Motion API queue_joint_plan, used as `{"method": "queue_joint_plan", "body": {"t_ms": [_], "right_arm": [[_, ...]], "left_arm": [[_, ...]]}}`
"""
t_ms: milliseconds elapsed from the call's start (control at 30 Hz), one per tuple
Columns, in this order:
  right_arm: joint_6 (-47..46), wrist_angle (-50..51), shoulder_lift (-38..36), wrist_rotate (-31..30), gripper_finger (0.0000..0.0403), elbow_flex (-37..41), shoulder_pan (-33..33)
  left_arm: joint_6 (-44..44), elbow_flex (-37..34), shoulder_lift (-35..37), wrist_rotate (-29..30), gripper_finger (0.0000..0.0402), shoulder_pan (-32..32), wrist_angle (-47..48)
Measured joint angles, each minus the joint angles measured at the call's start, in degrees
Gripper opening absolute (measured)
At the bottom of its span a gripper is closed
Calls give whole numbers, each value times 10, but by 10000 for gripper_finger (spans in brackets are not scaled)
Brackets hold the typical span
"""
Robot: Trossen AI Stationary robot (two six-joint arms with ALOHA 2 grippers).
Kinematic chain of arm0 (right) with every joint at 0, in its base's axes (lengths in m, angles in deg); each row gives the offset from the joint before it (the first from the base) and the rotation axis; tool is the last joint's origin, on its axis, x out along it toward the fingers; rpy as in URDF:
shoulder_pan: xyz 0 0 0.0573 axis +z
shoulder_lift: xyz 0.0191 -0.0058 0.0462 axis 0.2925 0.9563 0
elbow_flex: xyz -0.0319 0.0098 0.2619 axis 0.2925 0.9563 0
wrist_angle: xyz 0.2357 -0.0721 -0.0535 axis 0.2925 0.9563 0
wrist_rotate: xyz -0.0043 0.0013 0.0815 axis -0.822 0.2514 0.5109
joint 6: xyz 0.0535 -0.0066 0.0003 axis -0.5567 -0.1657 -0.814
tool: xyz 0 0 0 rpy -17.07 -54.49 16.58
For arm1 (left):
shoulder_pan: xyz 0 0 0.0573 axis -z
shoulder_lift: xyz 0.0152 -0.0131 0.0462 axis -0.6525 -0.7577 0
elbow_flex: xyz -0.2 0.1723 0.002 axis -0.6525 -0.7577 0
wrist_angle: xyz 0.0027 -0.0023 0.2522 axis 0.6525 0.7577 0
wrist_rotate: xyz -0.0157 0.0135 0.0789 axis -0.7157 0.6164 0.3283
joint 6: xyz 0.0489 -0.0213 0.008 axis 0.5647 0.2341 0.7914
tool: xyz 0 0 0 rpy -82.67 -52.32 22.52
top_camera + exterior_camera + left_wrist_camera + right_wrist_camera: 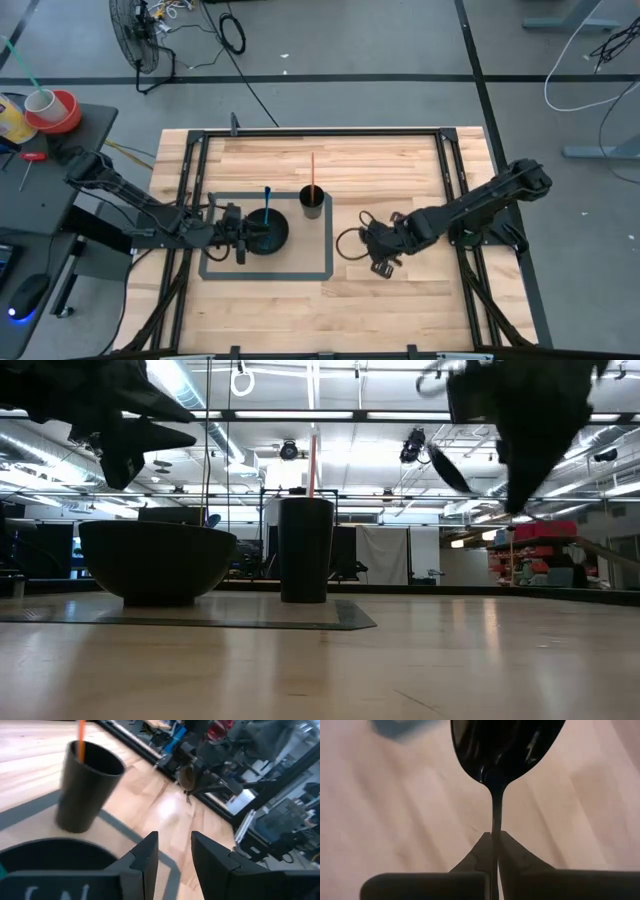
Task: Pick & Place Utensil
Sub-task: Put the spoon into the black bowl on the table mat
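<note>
A black spoon (506, 750) is in my right gripper (494, 838), which hangs above the bare wood right of the grey mat (225, 270); the spoon's bowl end (348, 243) points toward the mat. On the mat stand a black bowl (268, 233) with a blue utensil (267, 198) leaning in it, and a black cup (313, 199) holding a thin red stick (312, 168). My left gripper (174, 851) is open and hovers over the bowl's left rim (50, 845), raised clear of it in the low view. My right gripper pinches the spoon's thin handle (495, 820) between its two fingertips (481, 847), just behind the spoon's bowl. The fingers lie along the handle, and the spoon's bowl sticks out ahead of them. The spoon (447, 467) is lifted clear of the table.
Black frame rails (455, 180) run along the table's sides and far edge. Open wood lies between the mat and my right gripper and along the near edge (330, 320). A side table with a red tub stands off the left edge.
</note>
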Motion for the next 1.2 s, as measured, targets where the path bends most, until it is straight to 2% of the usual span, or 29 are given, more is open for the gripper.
{"method": "queue_joint_plan", "body": {"t_ms": [200,333,433,567,733,933,1133,1200], "right_arm": [[-11,-91,6,-34,12,-32,31],[-8,-98,40,-53,11,-57,32],[4,-97,76,-54,11,-89,32],[19,-96,124,-54,11,-141,30],[7,-102,148,-79,13,-186,23],[6,-134,146,-96,15,-190,13],[0,-134,146,-94,15,-184,7],[-8,-131,146,-100,15,-184,7]], "left_arm": [[6,0,-110,5,122,-1,-157],[-3,5,-178,-12,126,-11,-257],[24,41,-213,-16,150,-14,-261],[111,102,-255,-10,201,-14,-256],[163,168,-299,-7,247,-17,-231],[177,220,-358,25,256,-30,-199],[222,275,-412,-9,256,-44,-200],[227,288,-425,-1,256,-44,-198]]}}
